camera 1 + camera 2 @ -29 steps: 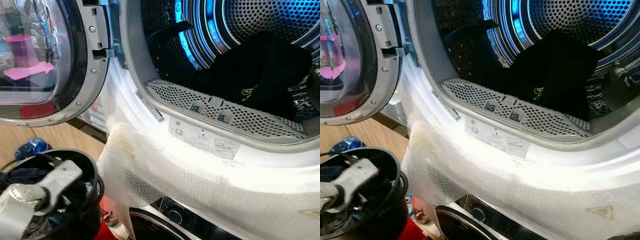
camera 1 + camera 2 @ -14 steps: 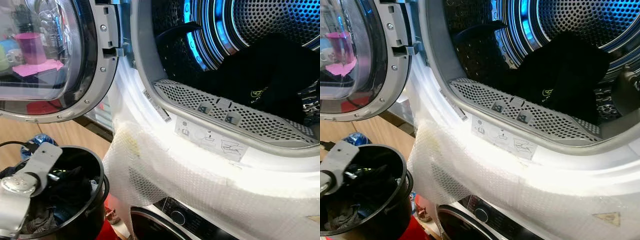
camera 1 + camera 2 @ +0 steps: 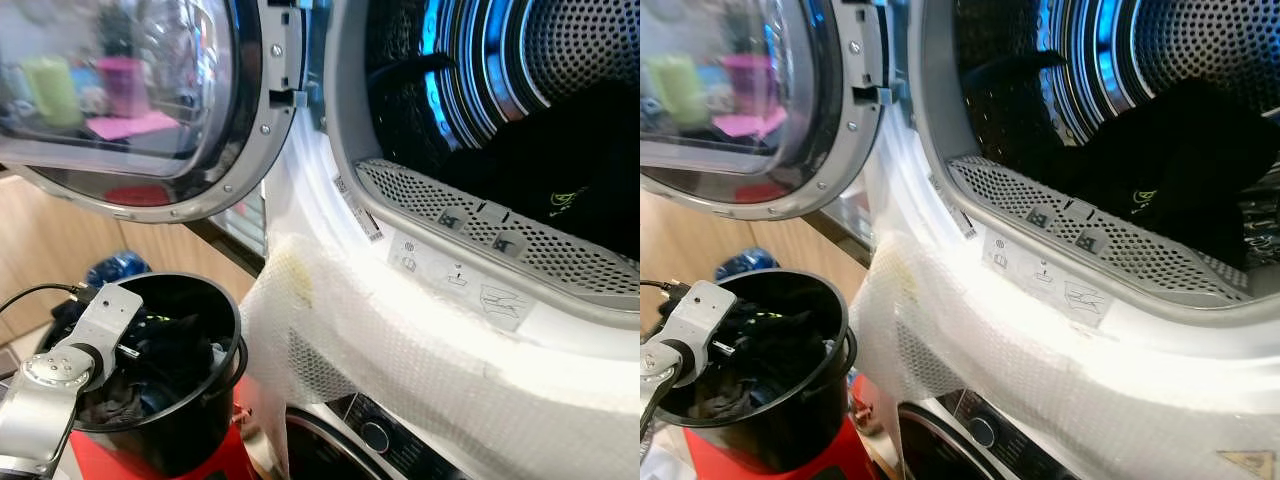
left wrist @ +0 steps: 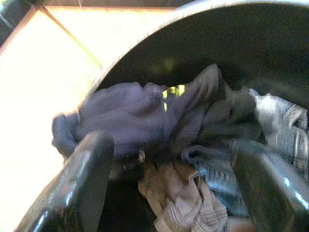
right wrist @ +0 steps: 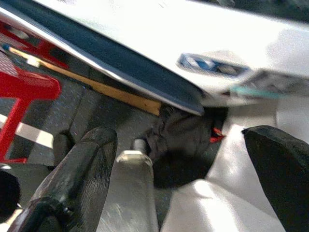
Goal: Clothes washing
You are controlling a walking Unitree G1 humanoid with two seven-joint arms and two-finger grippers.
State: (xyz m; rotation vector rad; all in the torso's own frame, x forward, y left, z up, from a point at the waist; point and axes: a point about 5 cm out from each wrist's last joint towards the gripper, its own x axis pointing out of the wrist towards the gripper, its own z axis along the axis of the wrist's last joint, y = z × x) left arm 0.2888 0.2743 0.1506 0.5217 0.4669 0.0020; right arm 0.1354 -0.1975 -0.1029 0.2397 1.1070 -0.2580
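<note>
A red stand sits under the bucket beside the dryer; label icons unreadable. Left tool gapes wide over clothes; right tool wide too.

The left arm reaches forward and down, its gripper spread wide. The right gripper hangs with fingers parted.

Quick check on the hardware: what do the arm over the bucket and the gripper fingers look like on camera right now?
The left arm is silver metal, a flat boxy link ending in a round joint cap, with a thin black cable looping off it. The left gripper and right gripper each have two thick, glossy black fingers with rounded tips.
</note>
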